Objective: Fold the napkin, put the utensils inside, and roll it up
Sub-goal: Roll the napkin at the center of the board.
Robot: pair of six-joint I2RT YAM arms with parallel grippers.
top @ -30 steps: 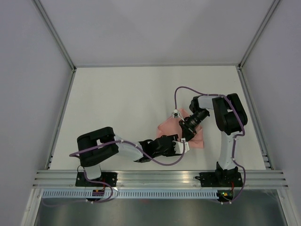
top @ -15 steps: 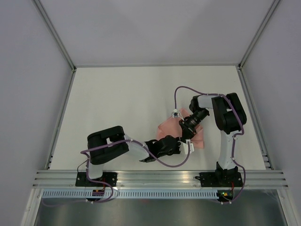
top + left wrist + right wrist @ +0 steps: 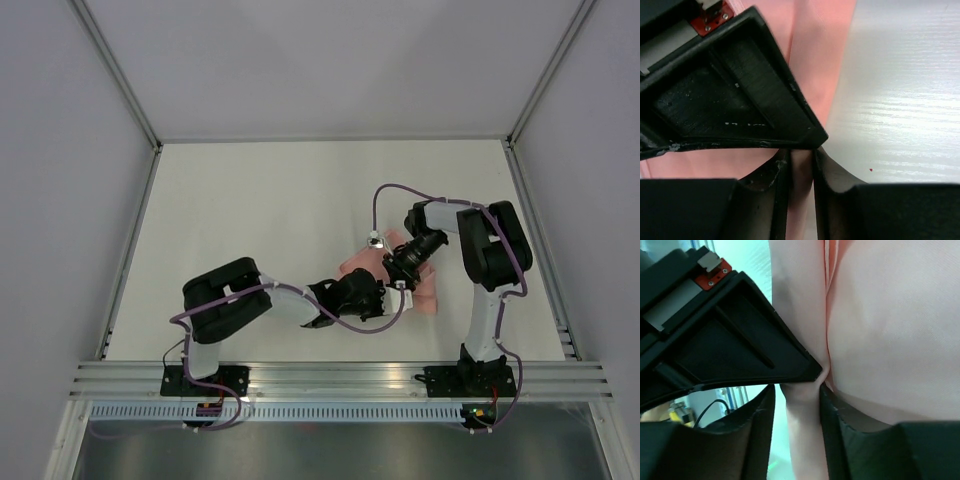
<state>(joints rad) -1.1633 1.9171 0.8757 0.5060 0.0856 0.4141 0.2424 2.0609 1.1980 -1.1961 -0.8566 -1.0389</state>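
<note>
From above, your left tool (image 3: 383, 296) lies low over the bench (image 3: 260, 210), reaching rightward from its base until it meets the napkin (image 3: 428, 301). The napkin sits bunched right of centre, near the front edge. That view hides most of the cloth under the two wrists. Only a pink patch on the far-left side and a corner on the near-right show, and you cannot judge either grip from there.

The left wrist camera settles it for that side. The tool is clenched, with a thin fold of pink cloth running through the narrow slit between its dark fingers (image 3: 735, 100). Smooth cloth lies behind them, and bare white bench shows to the right.

Your right tool (image 3: 402, 277) comes onto the bunch from the far-right side, its tip close against the left one. Its own camera shows what the overhead view cannot. It is opening around a gathered ridge of cloth. A crease runs upward from the fingers, and the pink surface bulges to the right.

Compared with a second ago, the elbow of the left arm (image 3: 225, 298) has swung rightward. The left tool has drawn away from the front edge, toward the right tool. Less of the pink patch shows on the left. The right arm (image 3: 495, 250) has hardly shifted.
</note>
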